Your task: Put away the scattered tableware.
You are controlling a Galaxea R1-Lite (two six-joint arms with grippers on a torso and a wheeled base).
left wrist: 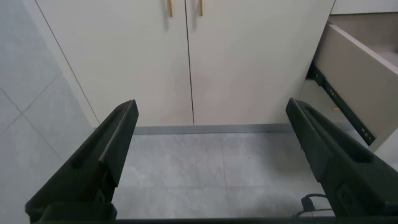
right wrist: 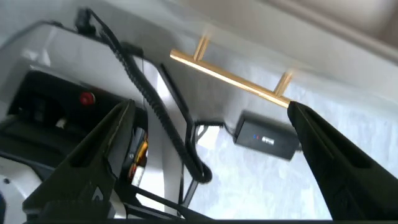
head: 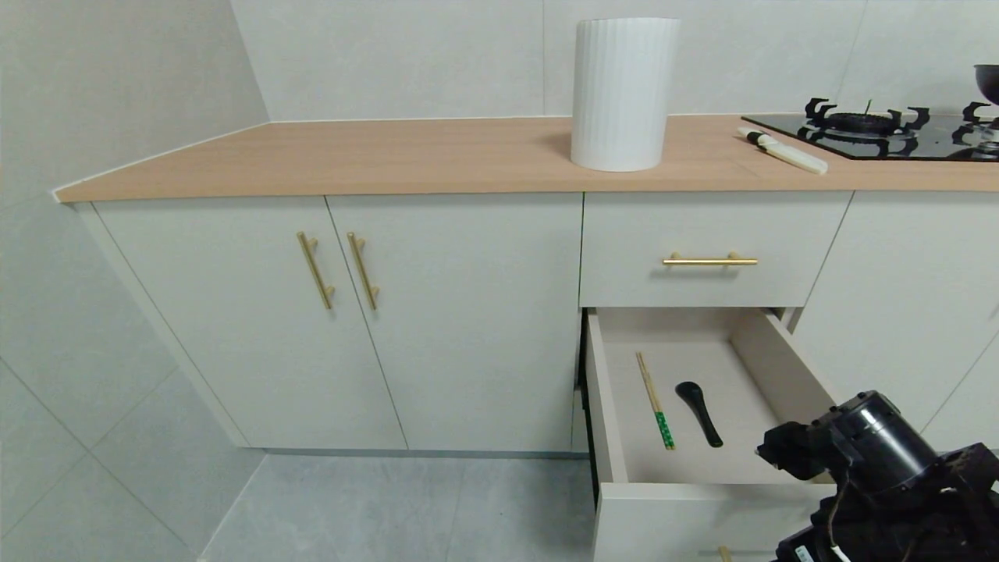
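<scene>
Chopsticks (head: pixel 654 400): a wooden pair with green patterned tips, lying side by side on the floor of the open drawer (head: pixel 607 398), near its left wall. Spoon (head: pixel 699 412): black, short-handled, just beside the chopsticks and not touching them, bowl end toward the back.

A white utensil (head: pixel 783 151) with a dark end, maybe a knife, lies on the wooden counter (head: pixel 390 156), between the ribbed white canister (head: pixel 622 94) and the black hob (head: pixel 882 133).

The drawer above is closed, gold handle (head: pixel 709 261).

Left gripper (left wrist: pixel 211 109): jaws spread wide, nothing held, low over the floor tiles facing the cabinet doors (left wrist: pixel 186 56).

Right gripper (right wrist: pixel 209 107): jaws released, empty, pointed at a gold drawer handle (right wrist: pixel 230 74).
</scene>
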